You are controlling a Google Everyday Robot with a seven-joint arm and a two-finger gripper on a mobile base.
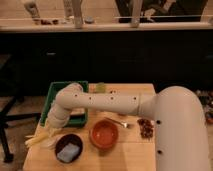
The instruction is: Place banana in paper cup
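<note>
One arm reaches across the wooden table [130,155], and its gripper [51,131] hangs low at the table's nine o'clock edge; whether the jaws grip or gape, I cannot tell. One banana [36,139] pokes out pale just beneath it, over a whitish shape, perhaps the paper cup. Two bowls: one orange bowl [104,134], holding nothing I can see, and at its eight o'clock one dark bowl [68,148] with a blue sponge [68,152] inside. One green tray [52,95] sits behind.

The wooden table [130,152] carries a green tray [54,92], orange bowl [104,134], dark bowl [68,148]; tool [49,134] above.
</note>
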